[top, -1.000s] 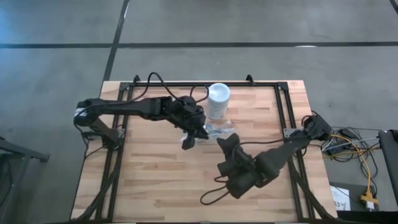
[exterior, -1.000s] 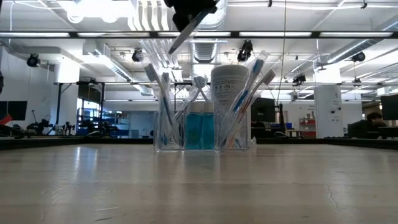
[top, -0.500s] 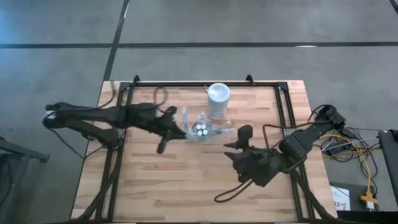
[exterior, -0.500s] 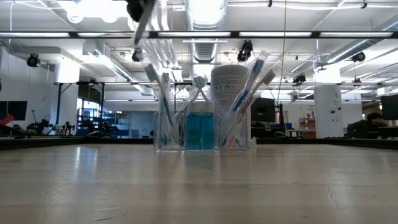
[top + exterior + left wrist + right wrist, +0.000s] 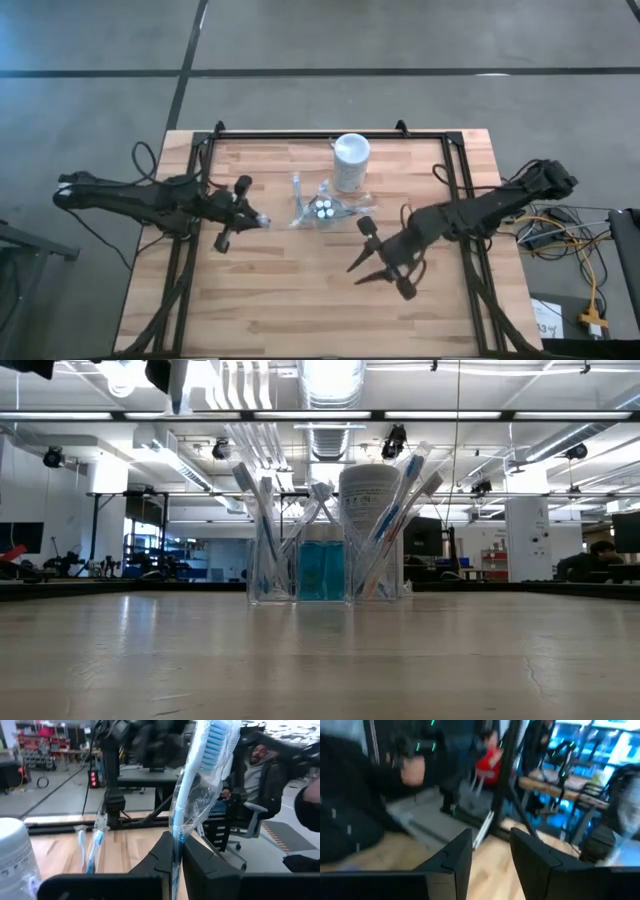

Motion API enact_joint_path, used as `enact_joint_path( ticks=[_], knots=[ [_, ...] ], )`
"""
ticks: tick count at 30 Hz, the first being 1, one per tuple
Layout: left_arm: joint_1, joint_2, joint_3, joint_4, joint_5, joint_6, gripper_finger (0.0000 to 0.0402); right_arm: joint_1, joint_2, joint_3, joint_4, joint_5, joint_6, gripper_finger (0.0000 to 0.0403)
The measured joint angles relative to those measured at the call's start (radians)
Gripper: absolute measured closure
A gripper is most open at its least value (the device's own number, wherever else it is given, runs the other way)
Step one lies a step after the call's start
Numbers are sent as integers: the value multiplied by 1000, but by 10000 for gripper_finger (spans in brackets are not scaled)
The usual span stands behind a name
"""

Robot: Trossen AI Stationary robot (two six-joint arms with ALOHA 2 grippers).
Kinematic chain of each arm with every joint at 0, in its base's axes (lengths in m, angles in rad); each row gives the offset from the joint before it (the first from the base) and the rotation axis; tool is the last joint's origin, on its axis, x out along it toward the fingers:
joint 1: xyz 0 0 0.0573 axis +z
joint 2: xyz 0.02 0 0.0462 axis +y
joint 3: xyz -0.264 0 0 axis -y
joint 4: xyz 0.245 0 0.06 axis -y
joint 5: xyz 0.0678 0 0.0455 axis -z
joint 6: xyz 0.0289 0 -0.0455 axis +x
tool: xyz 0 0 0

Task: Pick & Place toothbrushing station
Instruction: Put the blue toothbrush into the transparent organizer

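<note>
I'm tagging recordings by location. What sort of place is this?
Probably a large robotics lab or workshop hall. The low view shows exposed ceiling ducting and strip lights over rows of distant workbenches, and the wooden table stands on bare concrete floor.

Left pincer (image 5: 243, 221) is clamped tight, arm raised high over the table; right pincer (image 5: 372, 268) stands spread.

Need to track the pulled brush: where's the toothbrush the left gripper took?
The wrapped toothbrush is clamped in the left gripper, over the table's left half, left of the clear holder.
</note>
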Motion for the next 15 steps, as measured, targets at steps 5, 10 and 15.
enact_joint_path(
  ticks=[5, 10, 15],
  knots=[
    [-34, -15, -58, 57, 2, 21, 382, -97, -45, -266, 373, -22, 167, 270],
    [-55, 60, -118, 254, 3, 21, 382, -124, -14, -409, 660, -19, 249, 252],
    [-63, 195, -121, 459, -51, -6, 383, -125, 66, -416, 782, 83, 314, 223]
  ],
)
